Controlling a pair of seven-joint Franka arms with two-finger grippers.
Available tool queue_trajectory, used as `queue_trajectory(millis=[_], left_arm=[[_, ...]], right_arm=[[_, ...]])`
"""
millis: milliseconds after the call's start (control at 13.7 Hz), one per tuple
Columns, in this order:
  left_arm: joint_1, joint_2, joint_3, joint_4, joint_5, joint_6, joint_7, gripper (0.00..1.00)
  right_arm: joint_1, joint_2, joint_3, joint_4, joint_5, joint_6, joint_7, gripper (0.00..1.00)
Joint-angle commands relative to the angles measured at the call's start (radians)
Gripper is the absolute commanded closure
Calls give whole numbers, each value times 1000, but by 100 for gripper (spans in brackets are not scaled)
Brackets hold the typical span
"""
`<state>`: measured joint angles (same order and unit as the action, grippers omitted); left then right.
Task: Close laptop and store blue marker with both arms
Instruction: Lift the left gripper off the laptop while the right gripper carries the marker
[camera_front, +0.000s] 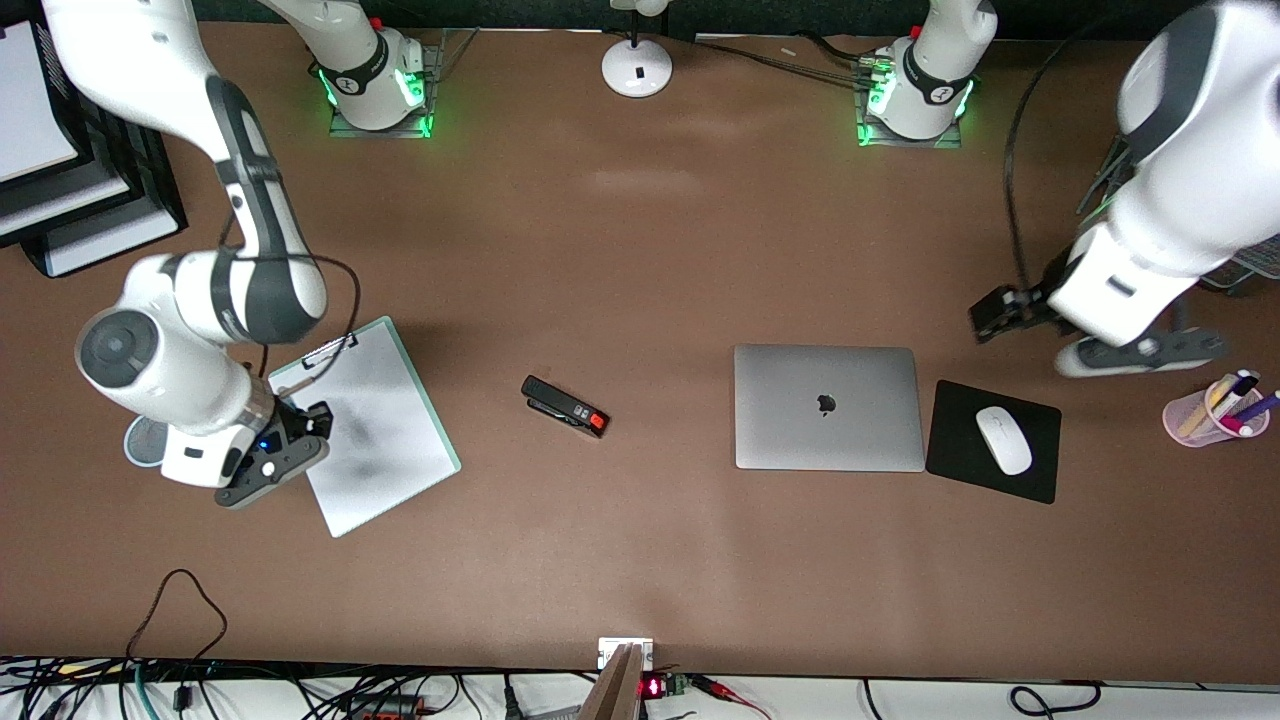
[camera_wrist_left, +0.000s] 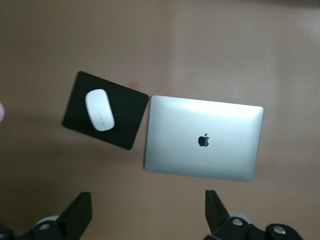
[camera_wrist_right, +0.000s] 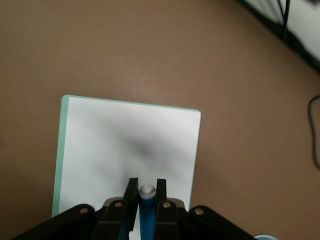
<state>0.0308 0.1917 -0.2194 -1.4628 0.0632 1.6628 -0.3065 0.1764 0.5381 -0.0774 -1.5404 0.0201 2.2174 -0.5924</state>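
The laptop (camera_front: 828, 407) lies closed on the table, silver lid up with its dark apple logo; it also shows in the left wrist view (camera_wrist_left: 204, 145). My right gripper (camera_wrist_right: 145, 187) is shut on the blue marker (camera_wrist_right: 147, 212), whose white tip shows between the fingers, over a white clipboard (camera_wrist_right: 125, 145). In the front view the right gripper (camera_front: 308, 420) hangs over that clipboard (camera_front: 380, 440); the marker is hidden there. My left gripper (camera_front: 992, 318) is up over bare table beside the mouse pad (camera_front: 1040, 470). It is open and empty (camera_wrist_left: 147, 210).
A white mouse (camera_front: 1003, 440) lies on the black mouse pad beside the laptop. A pink cup of pens (camera_front: 1212, 412) stands at the left arm's end. A black stapler (camera_front: 565, 405) lies mid-table. Black paper trays (camera_front: 70, 210) and a pale blue round thing (camera_front: 140, 440) are at the right arm's end.
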Motion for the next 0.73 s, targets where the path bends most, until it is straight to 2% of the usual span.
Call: queue_trajectory(millis=[0, 293, 512, 659], left_arm=[[1, 21, -3, 64, 21, -75, -3, 0], [3, -23, 0, 99, 20, -159, 1, 0], [24, -87, 6, 72, 15, -176, 33, 0], [-4, -158, 75, 6, 4, -170, 119, 0]], right_arm=[[-11, -82, 1, -18, 43, -13, -203, 100], [-69, -145, 1, -18, 99, -25, -490, 100], [-151, -158, -2, -17, 280, -94, -764, 100], [-214, -158, -1, -15, 383, -128, -956, 100]])
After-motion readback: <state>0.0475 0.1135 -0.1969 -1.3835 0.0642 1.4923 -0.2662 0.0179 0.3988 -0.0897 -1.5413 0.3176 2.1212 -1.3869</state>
